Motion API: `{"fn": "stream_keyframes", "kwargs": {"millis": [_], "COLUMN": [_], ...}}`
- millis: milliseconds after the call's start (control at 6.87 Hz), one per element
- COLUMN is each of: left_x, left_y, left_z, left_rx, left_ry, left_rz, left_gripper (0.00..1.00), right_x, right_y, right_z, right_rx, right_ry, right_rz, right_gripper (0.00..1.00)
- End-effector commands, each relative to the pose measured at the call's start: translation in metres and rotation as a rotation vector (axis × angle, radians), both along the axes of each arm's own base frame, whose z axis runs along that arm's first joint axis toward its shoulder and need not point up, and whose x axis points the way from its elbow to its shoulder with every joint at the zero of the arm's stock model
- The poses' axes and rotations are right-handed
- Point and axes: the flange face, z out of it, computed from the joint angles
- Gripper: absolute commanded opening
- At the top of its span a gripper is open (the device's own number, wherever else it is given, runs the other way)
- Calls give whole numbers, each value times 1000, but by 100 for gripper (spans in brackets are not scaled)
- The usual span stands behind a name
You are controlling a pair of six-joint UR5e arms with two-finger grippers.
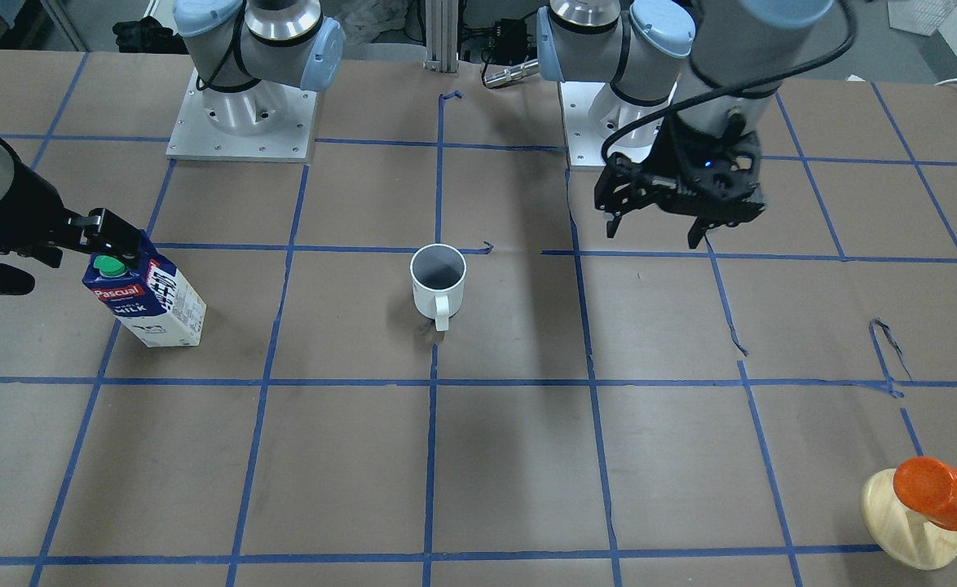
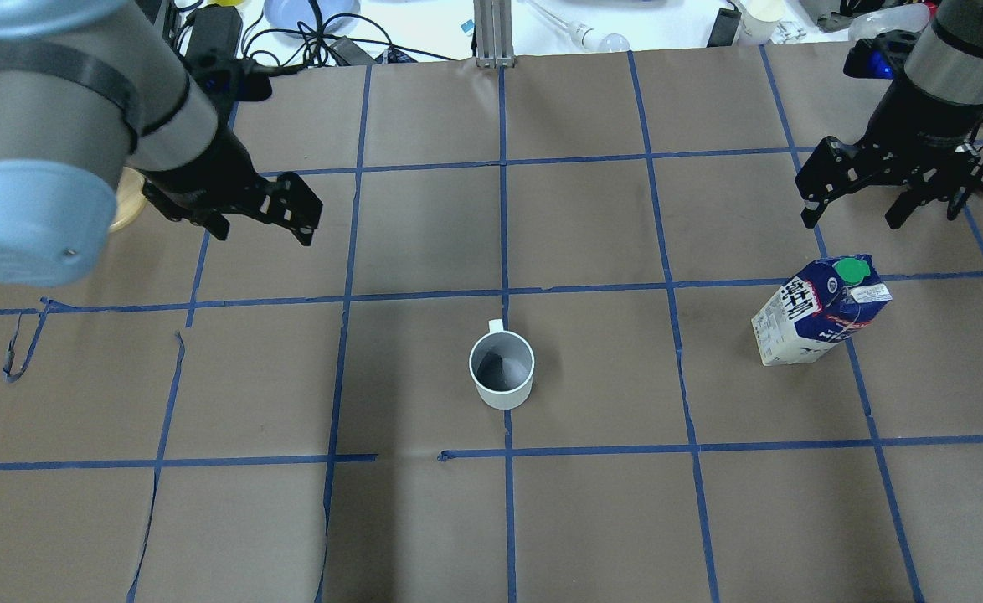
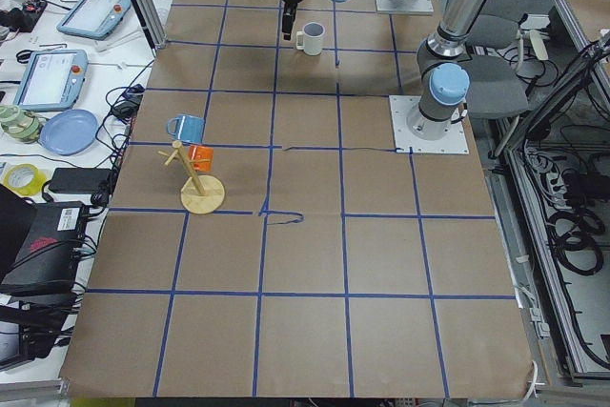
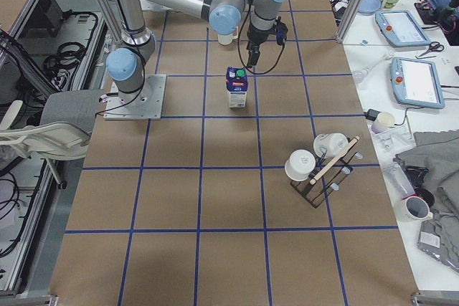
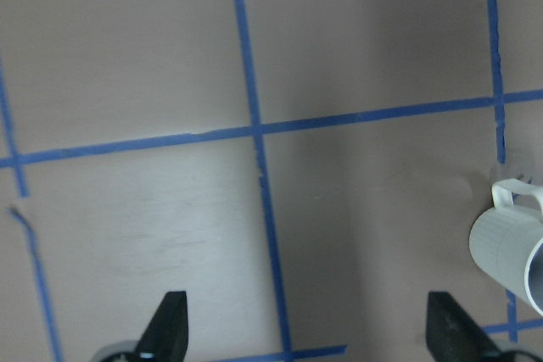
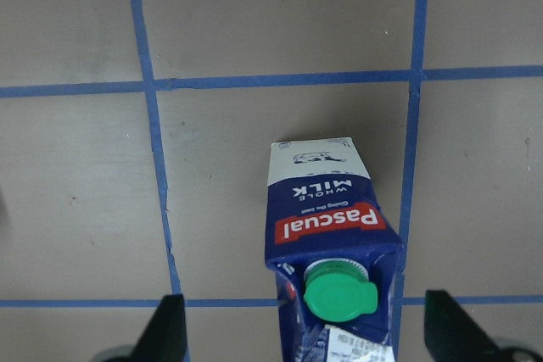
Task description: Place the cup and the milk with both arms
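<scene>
Overhead exterior: the cup (image 2: 501,368) stands upright in the middle of the table (image 2: 625,519), open paper all round, its handle pointing away from the robot. The milk carton (image 2: 818,311) stands well to its right, long axis vertical, green cap on top. The left gripper (image 2: 261,233) and right gripper (image 2: 850,219) hover clear, jaws wide, holding nothing

The cup (image 2: 501,368) stands mid-table, the milk (image 2: 822,311) well to its right, apparently beneath the right pincer (image 2: 850,219).
</scene>
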Motion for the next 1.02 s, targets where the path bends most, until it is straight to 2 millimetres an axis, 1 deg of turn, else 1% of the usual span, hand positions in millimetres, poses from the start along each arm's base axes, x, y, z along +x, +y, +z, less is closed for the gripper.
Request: {"fn": "stream_keyframes", "kwargs": {"millis": [0,146,291,437,583,728,874], "left_x": [13,12,14,12,13,13,13], "left_y": [-14,-12,-14,-20,-19,-20,-18], "left_z": [36,37,37,31,32,36,35], "left_rx": [-25,-28,-38,-36,-39,-48,-45], "left_ry": [-4,-4,0,2,-3,-2,-2], "left_rz": [8,5,0,6,3,6,6], "left_gripper": [100,100,100,100,100,100,100], "right_x": [-4,-5,-3,-5,-6,-6,-7], "right_y": [15,23,29,29,28,27,26], "right_z": [-44,-60,-76,-81,-79,-77,-74], "right_rx": [67,92,98,81,74,70,63], "right_ry": [-21,5,4,33,37,40,42], "right_rz": [2,9,13,28,28,27,27], "right_gripper": [97,95,91,78,56,43,40]}}
